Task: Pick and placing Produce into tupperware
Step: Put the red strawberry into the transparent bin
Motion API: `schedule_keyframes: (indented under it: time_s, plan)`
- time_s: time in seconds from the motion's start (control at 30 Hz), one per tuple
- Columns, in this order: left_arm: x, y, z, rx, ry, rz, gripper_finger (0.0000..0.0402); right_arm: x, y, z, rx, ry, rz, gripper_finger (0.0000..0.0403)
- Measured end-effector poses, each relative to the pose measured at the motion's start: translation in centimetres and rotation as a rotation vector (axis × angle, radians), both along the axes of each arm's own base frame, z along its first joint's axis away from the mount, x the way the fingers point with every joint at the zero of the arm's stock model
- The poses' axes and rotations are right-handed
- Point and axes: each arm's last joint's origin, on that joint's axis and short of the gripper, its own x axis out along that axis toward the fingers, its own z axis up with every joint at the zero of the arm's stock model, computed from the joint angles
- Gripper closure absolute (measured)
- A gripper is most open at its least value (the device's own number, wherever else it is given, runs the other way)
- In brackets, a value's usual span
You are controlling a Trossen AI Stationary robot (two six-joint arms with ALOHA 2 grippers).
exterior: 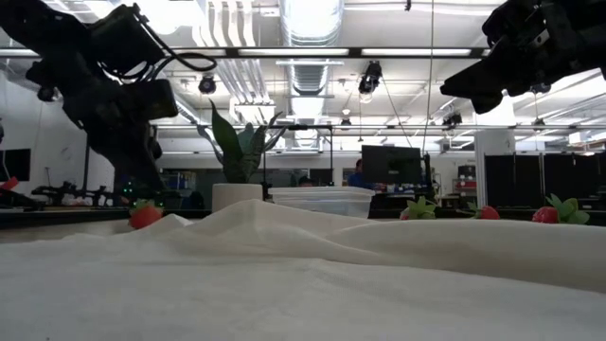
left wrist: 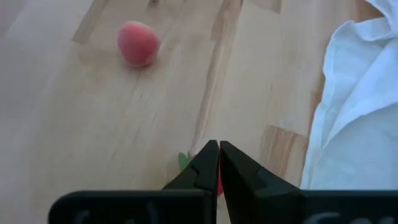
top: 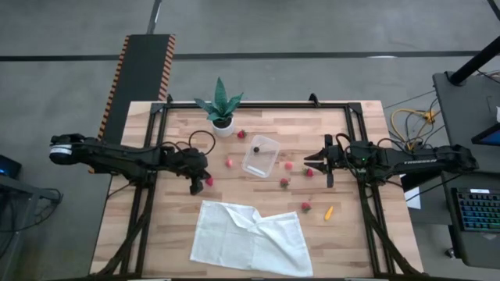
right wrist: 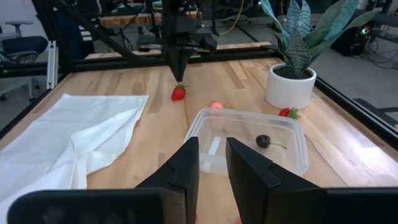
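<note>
While the left gripper (top: pixel 201 184) hangs pinched shut right over a red strawberry (top: pixel 208 181) on the worktop (top: pixel 156 226), the tupperware (top: pixel 260 155) holds one dark berry (top: pixel 256 147). Its right gripper (top: pixel 319 161) waits nearby, fingers a little apart and empty.

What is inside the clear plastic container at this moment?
Inside the clear tupperware lies only one dark round berry with a thin stem. No strawberry is in it. The right gripper hides a small part of its near wall.

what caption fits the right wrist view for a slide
Clear tupperware holding one dark berry, left gripper poised above a strawberry.
</note>
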Motion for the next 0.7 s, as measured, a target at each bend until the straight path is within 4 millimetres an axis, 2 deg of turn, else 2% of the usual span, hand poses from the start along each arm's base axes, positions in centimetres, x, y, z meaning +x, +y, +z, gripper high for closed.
schedule_keyframes:
  time_s: [0.37,0.47,0.7]
  plan:
    - [0.05,-0.12,0.12,-0.035,-0.008,-0.024,0.0396,0.0,0.01,0.0,0.002,0.0,0.001,0.0332]
    - [0.06,-0.12,0.09,-0.04,-0.006,-0.018,0.0371,0.0,0.0,0.0,0.002,0.0,0.0,0.0327]
    - [-0.12,-0.05,-0.25,-0.046,0.033,0.024,0.0282,0.0,0.0,0.0,0.002,0.0,0.0,0.0326]
